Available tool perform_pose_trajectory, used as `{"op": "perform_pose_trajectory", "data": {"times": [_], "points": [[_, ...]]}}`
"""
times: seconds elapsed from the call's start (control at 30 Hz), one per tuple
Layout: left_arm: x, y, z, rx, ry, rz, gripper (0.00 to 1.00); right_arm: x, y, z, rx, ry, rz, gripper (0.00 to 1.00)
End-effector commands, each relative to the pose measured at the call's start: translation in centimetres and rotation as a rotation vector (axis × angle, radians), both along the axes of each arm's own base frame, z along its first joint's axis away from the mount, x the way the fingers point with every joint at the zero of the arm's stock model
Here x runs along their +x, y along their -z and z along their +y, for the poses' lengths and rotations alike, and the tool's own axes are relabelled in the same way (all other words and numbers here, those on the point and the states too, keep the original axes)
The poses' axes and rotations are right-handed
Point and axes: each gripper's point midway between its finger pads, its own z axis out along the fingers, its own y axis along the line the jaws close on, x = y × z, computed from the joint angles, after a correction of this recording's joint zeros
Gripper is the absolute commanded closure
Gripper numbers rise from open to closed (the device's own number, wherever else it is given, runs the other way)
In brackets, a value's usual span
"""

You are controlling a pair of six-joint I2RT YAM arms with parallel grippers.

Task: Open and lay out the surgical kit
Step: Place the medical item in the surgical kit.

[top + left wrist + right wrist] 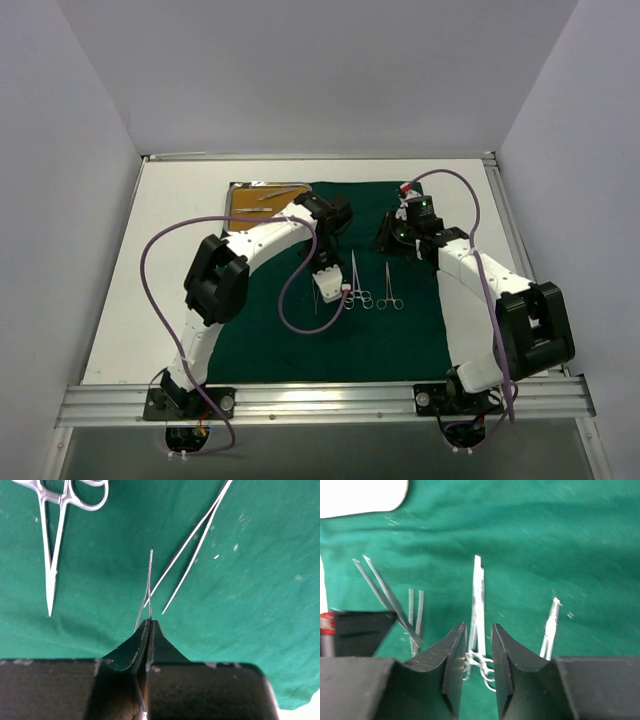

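With your left end effector [149, 625] pinching one tweezers [150, 580] over the green cloth [260, 605], a crooked release could land it across the other tweezers [219, 497] lying just beside, tangling both.

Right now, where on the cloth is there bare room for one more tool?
The near strip of the cloth, between the clamps and the arm bases, is bare. So is the far strip between the tray and the right gripper. The centre, around the left gripper, is crowded.

Bare cloth [340, 350] nearside of clamps [389, 299]
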Motion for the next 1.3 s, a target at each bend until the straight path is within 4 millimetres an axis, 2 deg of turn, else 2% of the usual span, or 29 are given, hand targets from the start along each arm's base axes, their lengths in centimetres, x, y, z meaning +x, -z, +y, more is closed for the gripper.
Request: {"op": "perform_pose_trajectory", "data": {"times": [0.0,0.07,0.1,0.17,0.23,0.27,0.33,0.37,0.43,0.47,0.5,0.57,0.8,0.93,1.27], "points": [[-1.5,-4.6,-2.9,-0.193,0.723,-0.129,0.98,1.8,-2.9,2.3,0.127,-0.083,-0.079,0.74],[-1.6,-5.6,-2.3,-0.222,0.727,-0.162,0.98,1.7,-3.7,4.0,0.172,-0.205,-0.099,0.72],[-1.5,-6.2,-2.7,-0.253,0.725,-0.186,0.98,1.8,-4.4,4.5,0.193,-0.244,-0.120,0.69],[-2.0,-7.2,-2.1,-0.287,0.721,-0.210,0.98,1.0,-5.8,6.0,0.264,-0.343,-0.165,0.65],[-2.3,-8.0,-2.2,-0.321,0.722,-0.235,0.98,-0.1,-5.8,7.0,0.301,-0.409,-0.186,0.61],[-2.8,-9.1,-2.0,-0.339,0.726,-0.258,0.98,-0.8,-5.8,7.5,0.335,-0.449,-0.176,0.61],[-3.9,-9.0,-1.6,-0.350,0.732,-0.243,0.98,-1.1,-5.9,8.6,0.367,-0.485,-0.170,0.60],[-4.3,-9.8,-1.5,-0.358,0.738,-0.260,0.98,-1.3,-5.5,9.1,0.379,-0.501,-0.151,0.60],[-5.0,-9.4,-1.1,-0.354,0.741,-0.254,0.98,-1.2,-6.3,10.4,0.407,-0.527,-0.155,0.59],[-4.9,-9.9,-1.2,-0.366,0.744,-0.284,0.98,-1.4,-6.4,11.0,0.427,-0.539,-0.148,0.59],[-5.2,-9.3,-0.9,-0.362,0.744,-0.278,0.98,-1.6,-6.7,11.6,0.448,-0.542,-0.141,0.59],[-5.3,-9.8,-1.0,-0.377,0.746,-0.302,0.98,-2.2,-7.6,12.9,0.458,-0.574,-0.169,0.58],[-6.4,-9.6,-0.7,-0.392,0.752,-0.289,0.98,-2.2,-9.2,14.5,0.510,-0.559,-0.195,0.58],[-6.4,-9.8,-0.8,-0.397,0.753,-0.288,0.98,-3.1,-8.3,15.8,0.513,-0.595,-0.156,0.59],[-6.4,-9.8,-1.0,-0.409,0.751,-0.286,0.98,-3.9,-6.6,17.1,0.483,-0.664,-0.091,0.60]]}}
